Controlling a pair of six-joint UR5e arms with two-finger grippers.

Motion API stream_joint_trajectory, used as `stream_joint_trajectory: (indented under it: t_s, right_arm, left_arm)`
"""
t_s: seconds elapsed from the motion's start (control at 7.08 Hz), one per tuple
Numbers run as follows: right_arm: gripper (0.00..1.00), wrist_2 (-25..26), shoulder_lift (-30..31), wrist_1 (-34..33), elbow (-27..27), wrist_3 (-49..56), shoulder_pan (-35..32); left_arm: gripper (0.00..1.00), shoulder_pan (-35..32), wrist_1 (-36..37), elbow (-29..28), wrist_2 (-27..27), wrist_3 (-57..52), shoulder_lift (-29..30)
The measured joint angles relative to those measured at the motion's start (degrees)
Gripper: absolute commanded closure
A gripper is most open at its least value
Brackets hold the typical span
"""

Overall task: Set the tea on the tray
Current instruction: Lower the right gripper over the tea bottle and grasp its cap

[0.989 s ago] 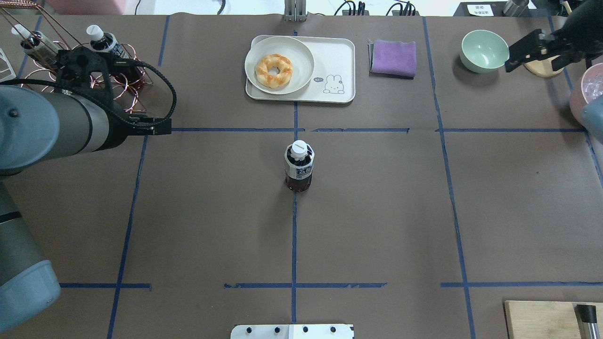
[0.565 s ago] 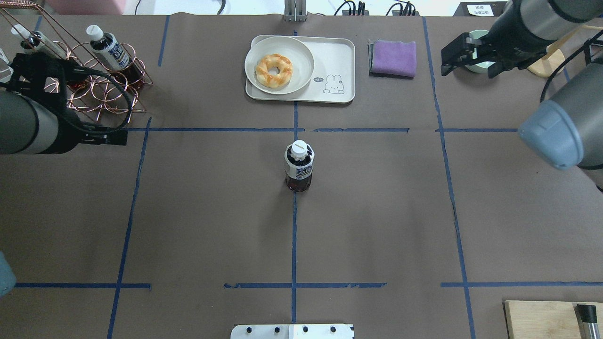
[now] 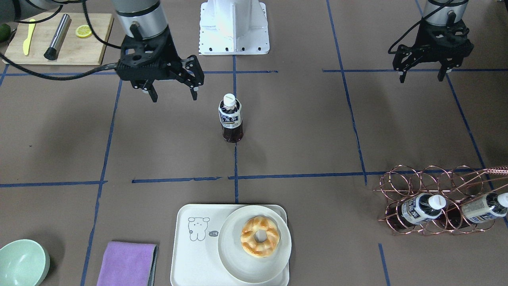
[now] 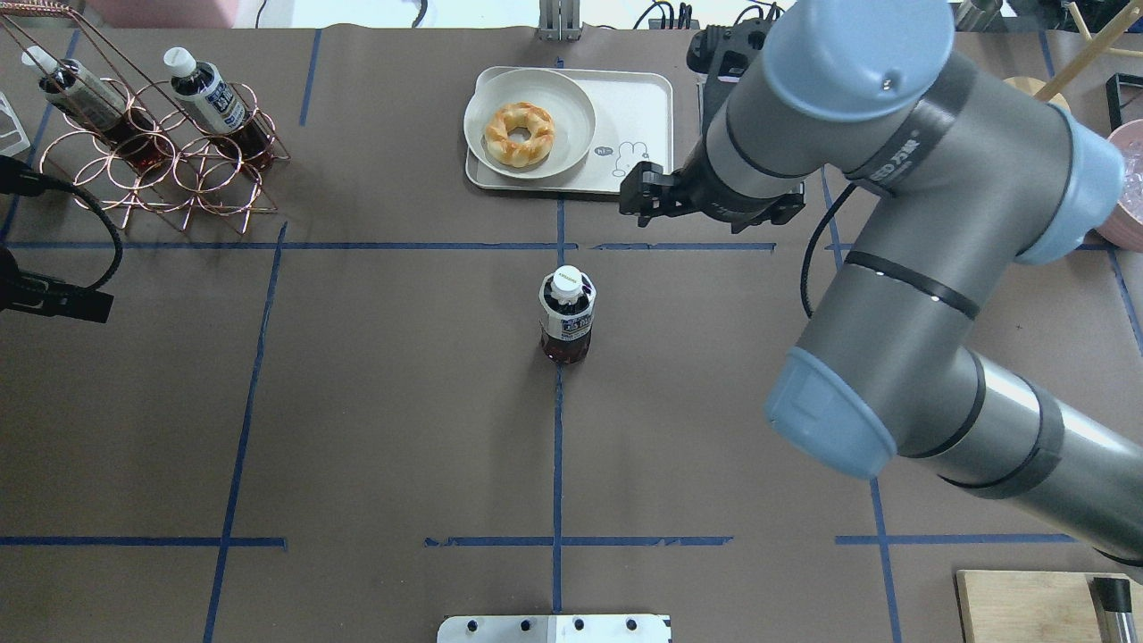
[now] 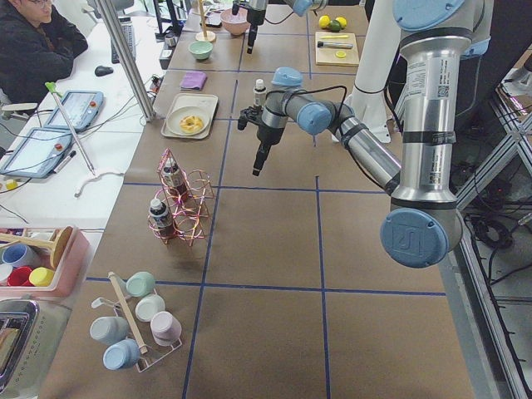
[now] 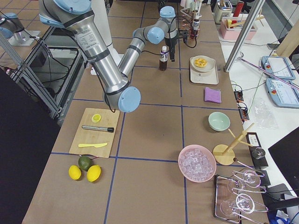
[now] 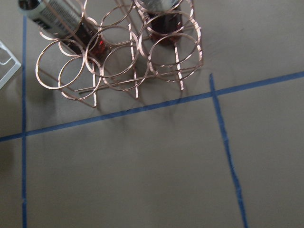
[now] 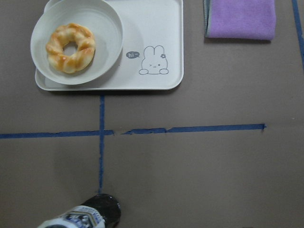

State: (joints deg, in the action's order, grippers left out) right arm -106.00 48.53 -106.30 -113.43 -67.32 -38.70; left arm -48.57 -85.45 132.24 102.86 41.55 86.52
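The tea bottle [image 3: 230, 119] stands upright at the table's middle, dark tea with a white cap; it also shows in the overhead view [image 4: 566, 317]. The cream tray [image 3: 194, 254] with a line-drawn animal lies at the far middle [image 4: 638, 116] and carries a white plate [image 3: 230, 258] with a doughnut [image 3: 260, 236]. My right gripper [image 3: 174, 96] is open and empty, above the table near the bottle and apart from it. My left gripper [image 3: 421, 77] is open and empty, well off to the side. Two more tea bottles [image 3: 422, 208] lie in a copper wire rack [image 3: 428, 182].
A purple cloth [image 3: 127, 262] and a green bowl [image 3: 22, 264] lie beside the tray. A wooden cutting board [image 3: 55, 51] with a knife, a lemon slice and a dark rod is at the robot's right near corner. My right arm spans the table's right half [image 4: 893, 295].
My right arm has swung in from the far right corner to the middle, near the tray and bottle. My left arm has drawn back from the rack to the left edge. The bottle has not moved.
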Motion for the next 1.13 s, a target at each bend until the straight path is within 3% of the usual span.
stream_joint_trajectory:
  t_s: [0.42,0.71,1.13]
  right_arm:
    - [0.01,5.1,-8.7,-1.3,7.4,-6.9,5.8]
    - [0.02,7.2,-10.4,-1.2,11.6,-7.2,7.6]
    - [0.37,7.7,-10.3,-1.2,12.9,-6.7,8.4]
  left_arm:
    - [0.00,-1.5,-0.1,0.3,4.4,-0.6,-1.3]
    - [0.00,-4.0,-0.1,0.1,7.4,-3.2,-1.7]
    - [0.00,-6.9,-0.1,-0.5,10.7,-6.3,-1.7]
